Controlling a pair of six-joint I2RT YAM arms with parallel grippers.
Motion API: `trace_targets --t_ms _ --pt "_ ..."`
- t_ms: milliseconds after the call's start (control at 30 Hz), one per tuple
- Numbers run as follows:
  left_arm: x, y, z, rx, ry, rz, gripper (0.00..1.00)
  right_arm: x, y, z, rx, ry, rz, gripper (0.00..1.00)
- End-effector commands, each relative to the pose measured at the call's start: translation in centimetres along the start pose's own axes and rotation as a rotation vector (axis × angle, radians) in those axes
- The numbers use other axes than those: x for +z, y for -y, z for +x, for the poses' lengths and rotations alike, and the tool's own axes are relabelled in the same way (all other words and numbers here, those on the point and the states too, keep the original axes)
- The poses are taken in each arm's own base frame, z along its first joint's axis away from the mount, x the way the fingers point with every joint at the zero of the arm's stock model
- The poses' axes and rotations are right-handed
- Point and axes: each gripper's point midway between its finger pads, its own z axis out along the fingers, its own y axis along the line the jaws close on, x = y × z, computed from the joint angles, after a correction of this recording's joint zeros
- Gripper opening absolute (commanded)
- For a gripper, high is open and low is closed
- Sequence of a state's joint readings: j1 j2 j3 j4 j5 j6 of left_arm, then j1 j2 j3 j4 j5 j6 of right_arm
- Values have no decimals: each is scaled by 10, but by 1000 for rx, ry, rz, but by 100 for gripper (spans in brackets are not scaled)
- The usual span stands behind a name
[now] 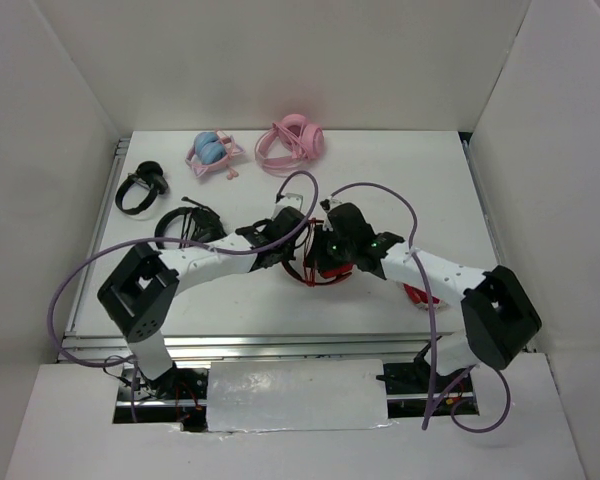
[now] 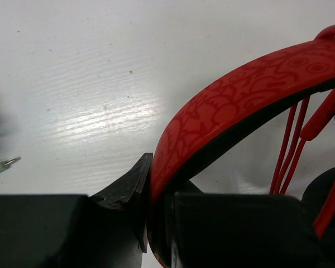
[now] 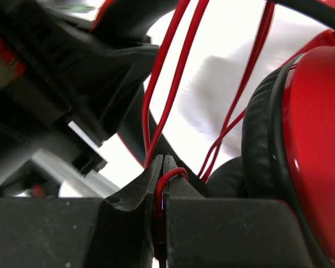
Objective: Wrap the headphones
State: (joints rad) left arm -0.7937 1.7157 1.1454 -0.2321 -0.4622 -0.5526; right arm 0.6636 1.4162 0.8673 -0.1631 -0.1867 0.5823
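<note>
The right gripper is filling the bottom of its own wrist view, its two fingers pressed together on a small loop of the thin red cable, which is sticking up between the tips. From that pinch, several strands of cable are running upward across the view, beside the red ear cup and its black cushion. Judging by this, the arm is holding the cable so that it can be led around the headphones instead of lying loose.

The left gripper is clamping the patterned red headband near the middle of its arch, one finger on the outer red face and the other on the black lining. It seems to be acting as an anchor, keeping the frame steady while the other arm is working the cable. More red strands are hanging under the arch of the band, so some cable is probably already gathered there, though how many turns are done cannot be told.

From above, the headphones are sitting at the middle of the white table, largely hidden under the two wrists meeting over them. Pink headphones are lying at the far edge and black headphones at the far left, both well apart from the work.

The likely risk is the thin cable slipping out of the pinch as it is pulled taut.
</note>
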Motion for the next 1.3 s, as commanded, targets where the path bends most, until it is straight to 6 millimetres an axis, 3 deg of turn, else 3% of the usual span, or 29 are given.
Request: trace_targets --t_ms 0,200,333,567,600,767,1033,1267 --pt "3 26 -20 0 29 77 0 6 5 -32 9 61 80 2" --pt "23 28 -6 27 -36 49 0 20 26 -35 82 47 206 0" --pt "32 26 -4 16 -70 46 0 36 32 -33 122 -3 223 6" --pt "44 12 2 -2 -122 34 0 54 49 -37 197 -58 229 24" --pt "46 11 2 -1 -125 26 0 55 54 -38 205 -60 239 31" --pt "55 9 8 -10 -164 33 0 62 58 -43 199 -72 250 40" --pt "66 -1 16 -28 -228 -6 0 62 51 -52 192 -72 230 41" --pt "66 -8 20 -39 -250 -11 26 47 47 -70 197 -23 228 43"
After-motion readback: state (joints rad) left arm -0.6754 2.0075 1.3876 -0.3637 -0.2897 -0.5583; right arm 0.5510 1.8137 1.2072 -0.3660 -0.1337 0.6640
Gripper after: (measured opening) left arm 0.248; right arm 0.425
